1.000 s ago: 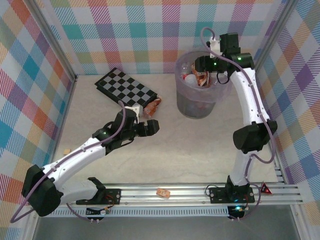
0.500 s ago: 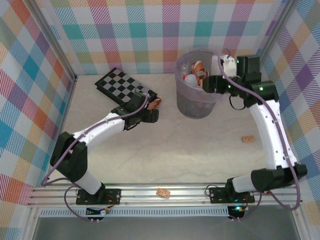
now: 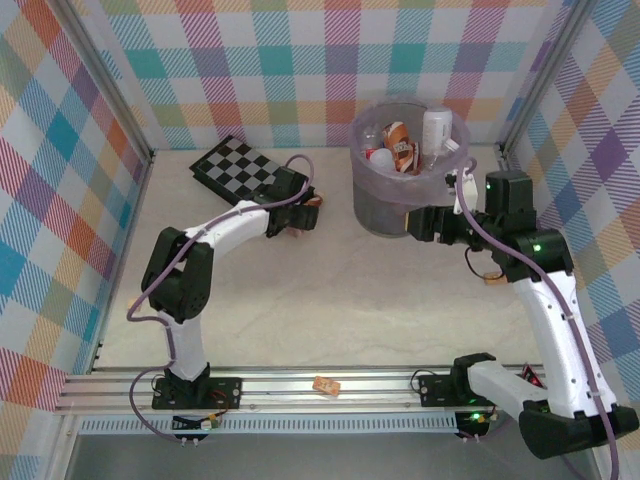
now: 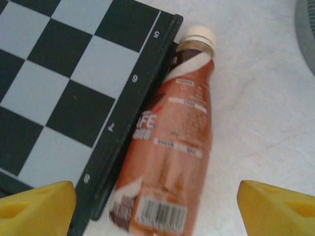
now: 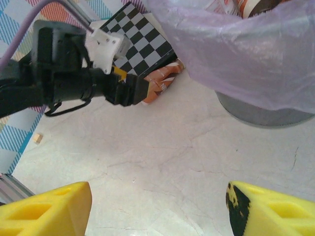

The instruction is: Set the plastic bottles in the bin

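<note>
1. Top external view: the big pale-purple bin point(image 3: 385, 205) stands at the back of the table point(image 3: 330, 310). It already has several bottles point(image 3: 400, 145) in it.
2. The flat checkerboard point(image 3: 240, 172) lies to the left of the bin, well apart from it.
3. One brown bottle point(image 3: 309, 211) lies on the table. It is tight against the checkerboard's edge, on the side that faces the bin.
4. My left gripper point(image 3: 297, 220) is right at this bottle. My right gripper point(image 3: 418, 222) is over by the bin's near side, much farther from the bottle. So I think the left one should do the pick.
5. In the left wrist view, the brown bottle lies pointing away from me. Its bottom end is close to me and its pale cap point(image 4: 199, 36) is at the far end, tipped a little to the right.
6. My left fingers point(image 4: 37, 206) are spread wide, one on each side of the bottle, and neither touches it. A squeeze would go across its thin way, which looks good to me.
7. One left finger hangs over the checkerboard, not the table. I guess it may bump the board's rim if I go down.
8. My right fingers point(image 5: 47, 211) are spread too, with nothing between them.
</note>
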`<state>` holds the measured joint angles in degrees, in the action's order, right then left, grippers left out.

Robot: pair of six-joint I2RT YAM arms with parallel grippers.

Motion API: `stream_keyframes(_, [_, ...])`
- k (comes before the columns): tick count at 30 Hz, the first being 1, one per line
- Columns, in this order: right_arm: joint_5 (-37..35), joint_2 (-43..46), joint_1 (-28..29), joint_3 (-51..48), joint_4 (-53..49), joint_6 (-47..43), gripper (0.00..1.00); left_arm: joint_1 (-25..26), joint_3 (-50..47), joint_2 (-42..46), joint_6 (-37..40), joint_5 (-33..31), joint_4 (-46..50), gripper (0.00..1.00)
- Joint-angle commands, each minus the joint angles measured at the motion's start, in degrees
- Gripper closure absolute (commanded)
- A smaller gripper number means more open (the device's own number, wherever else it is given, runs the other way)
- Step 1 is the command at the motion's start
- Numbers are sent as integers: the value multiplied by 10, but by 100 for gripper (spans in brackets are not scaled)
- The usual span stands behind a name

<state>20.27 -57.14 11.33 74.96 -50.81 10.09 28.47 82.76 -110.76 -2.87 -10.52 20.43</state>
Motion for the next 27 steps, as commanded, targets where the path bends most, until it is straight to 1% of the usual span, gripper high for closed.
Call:
stream_keyframes(1, [5,21,3,-21,-12,9,28,-3,30,-27,30,-24,29,18])
stream_keyframes(6, [0,35,3,-39,-20,9,27,-3,32,-45,33,-42,36,24])
stream_keyframes(14, [2,45,3,-57,-10,20,28,-3,20,-60,37,-19,17,33])
stream_keyframes(19, [-2,48,3,-58,-15,21,28,-3,20,-62,36,-11,21,46])
stream_keyframes(22, [-3,48,3,-55,-17,22,28,-3,13,-50,32,-7,23,49])
stream_keyframes(27, [-4,47,3,-50,-14,25,28,-2,-8,-8,24,-4,33,49])
